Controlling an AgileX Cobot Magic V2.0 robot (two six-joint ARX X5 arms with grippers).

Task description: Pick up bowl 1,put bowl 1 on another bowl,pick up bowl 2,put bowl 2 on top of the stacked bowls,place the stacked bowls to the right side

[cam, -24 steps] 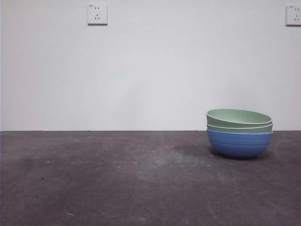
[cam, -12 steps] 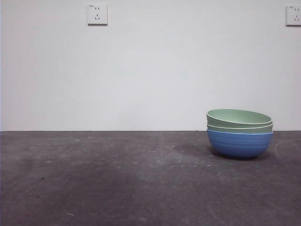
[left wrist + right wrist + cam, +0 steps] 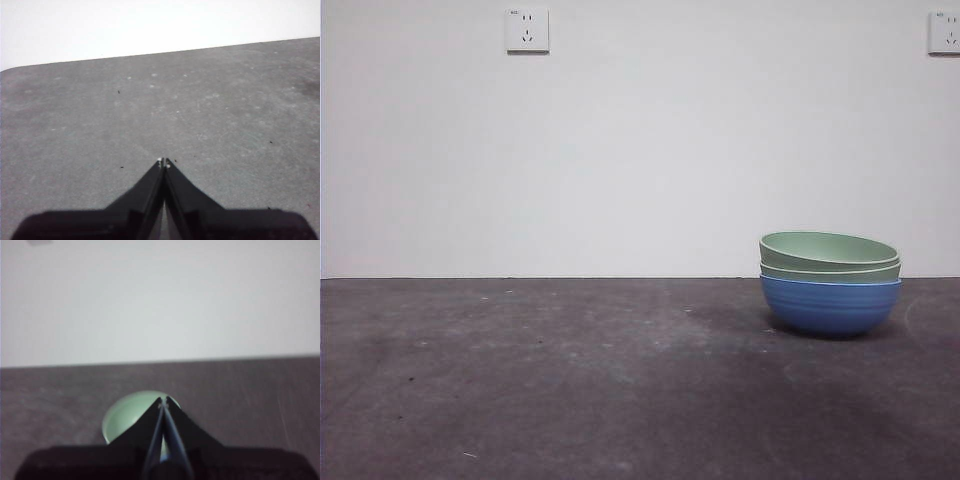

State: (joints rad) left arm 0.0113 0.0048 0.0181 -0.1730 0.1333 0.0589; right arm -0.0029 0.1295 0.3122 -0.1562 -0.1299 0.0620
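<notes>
The stacked bowls (image 3: 830,283) rest on the dark table at the right of the front view: a blue ridged bowl (image 3: 830,306) at the bottom with two pale green bowls (image 3: 828,250) nested in it, the top one tilted. No arm shows in the front view. My right gripper (image 3: 163,402) is shut and empty, held back from and above the stack, whose top green bowl (image 3: 127,417) shows beyond its jaws. My left gripper (image 3: 164,162) is shut over bare table, holding nothing.
The dark grey table (image 3: 570,380) stretches left of the stack. A white wall stands behind it with a socket (image 3: 527,30) at upper left and another socket (image 3: 945,32) at the upper right edge.
</notes>
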